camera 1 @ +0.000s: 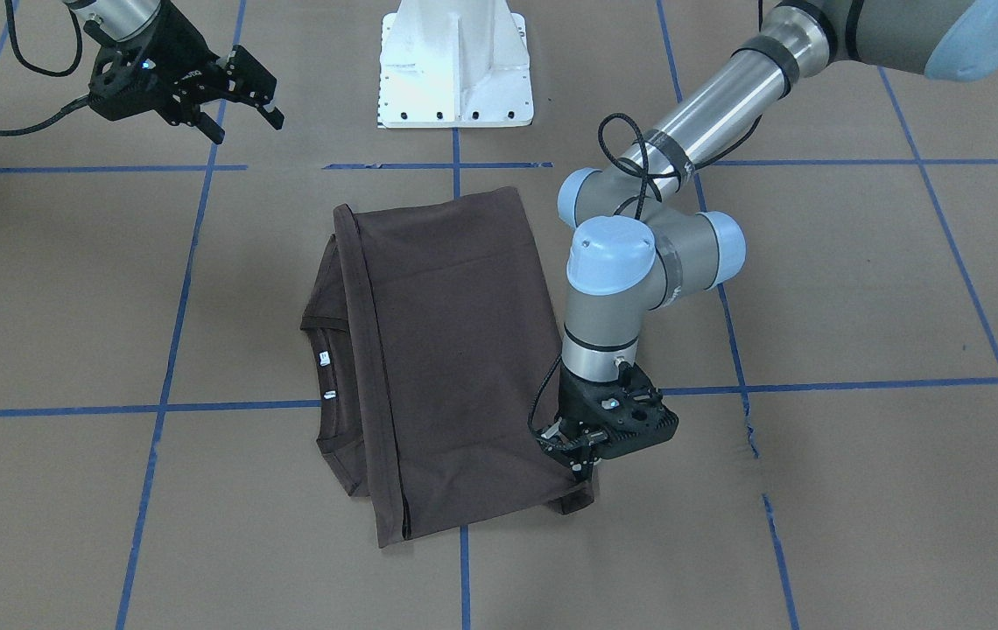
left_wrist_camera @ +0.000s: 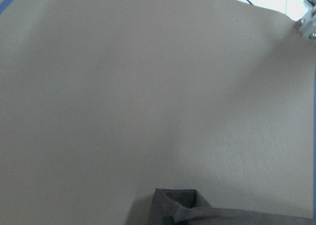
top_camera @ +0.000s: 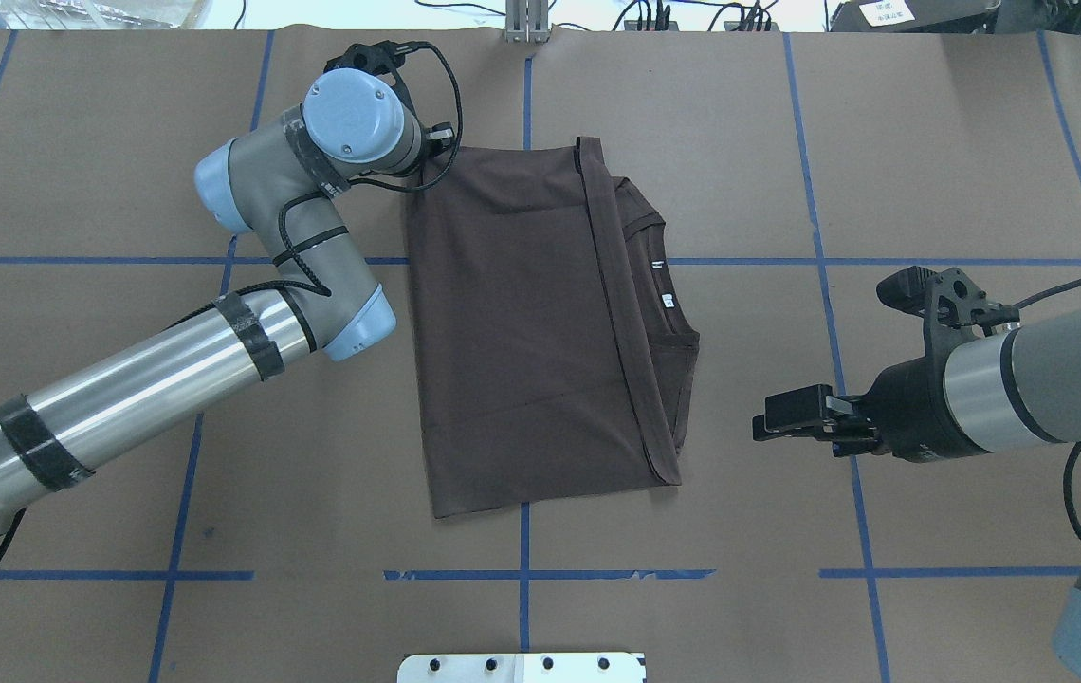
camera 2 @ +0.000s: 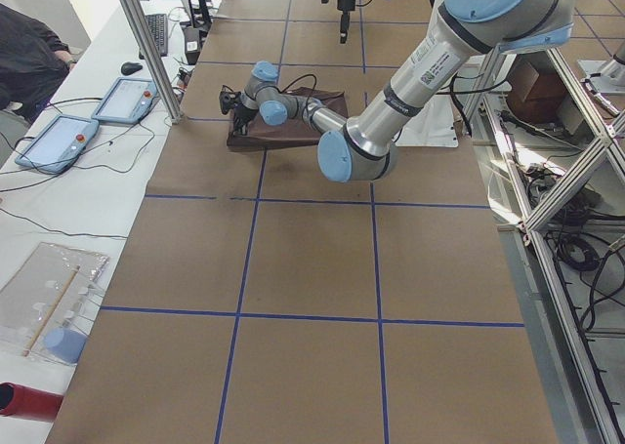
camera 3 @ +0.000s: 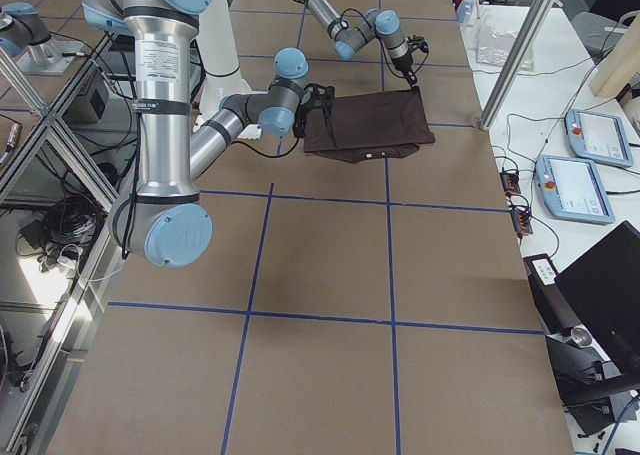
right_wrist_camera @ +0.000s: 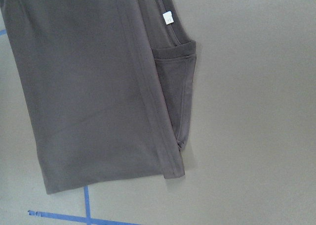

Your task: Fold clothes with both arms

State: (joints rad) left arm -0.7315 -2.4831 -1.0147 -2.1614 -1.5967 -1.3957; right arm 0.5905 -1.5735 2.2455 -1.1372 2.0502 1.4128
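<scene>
Though folded, tee (top_camera: 522, 323) w/ labels (top_camera: 667, 301) out

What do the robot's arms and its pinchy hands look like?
The left arm and right arm are silver and grey tubes with rounded light-blue caps at the joints, black bands, and loose black cables looping alongside. The left gripper and right gripper are black and blocky; the right one shows two short fingers.

Dk brown T-shirt (camera 1: 455, 350), blue-gridded tan table (camera 1: 858, 289)
</scene>
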